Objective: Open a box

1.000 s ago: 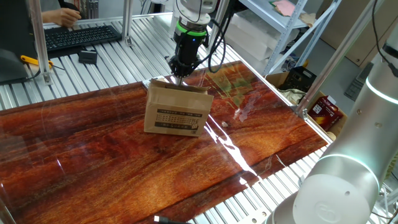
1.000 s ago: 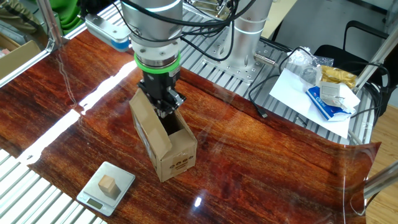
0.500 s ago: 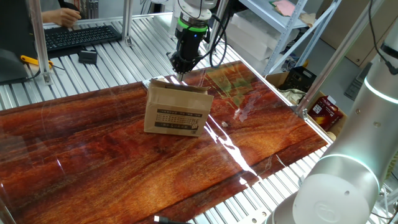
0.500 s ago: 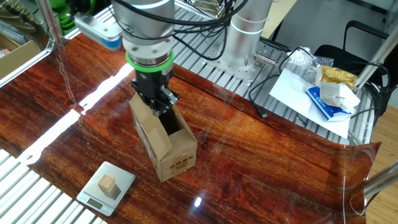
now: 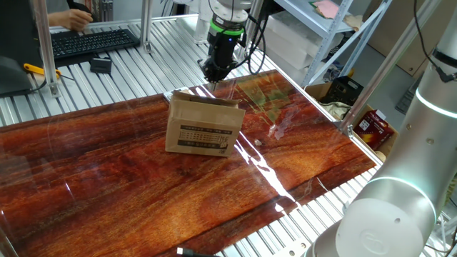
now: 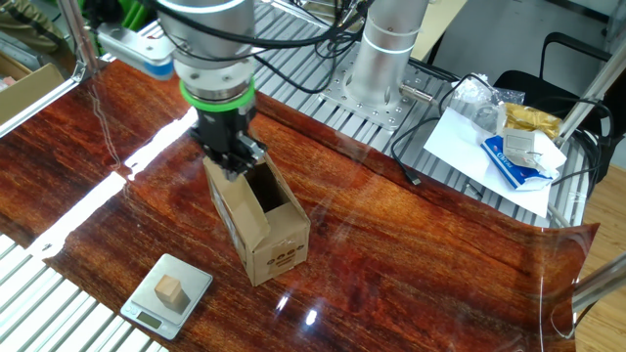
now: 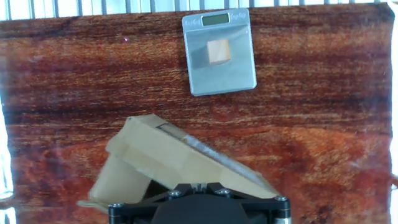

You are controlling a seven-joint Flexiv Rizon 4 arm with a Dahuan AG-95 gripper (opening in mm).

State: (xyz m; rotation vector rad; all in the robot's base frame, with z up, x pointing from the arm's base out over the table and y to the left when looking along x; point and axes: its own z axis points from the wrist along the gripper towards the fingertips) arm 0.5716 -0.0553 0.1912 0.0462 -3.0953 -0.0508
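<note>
glossy wood table [image 5: 143, 193], metal shelving [image 5: 335, 28]

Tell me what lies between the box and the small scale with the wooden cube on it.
Nothing: in the hand view only bare wooden tabletop separates the box from the scale; the other fixed view agrees.

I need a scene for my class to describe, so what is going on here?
A single robot arm is working on a small brown cardboard box standing on a glossy wooden table. Its gripper, shut and pointing straight down, is at the far top edge of the box, empty. The box top is already partly open, with one long flap standing up. Beside it, a small wooden cube sits on a silver scale, untouched.
</note>
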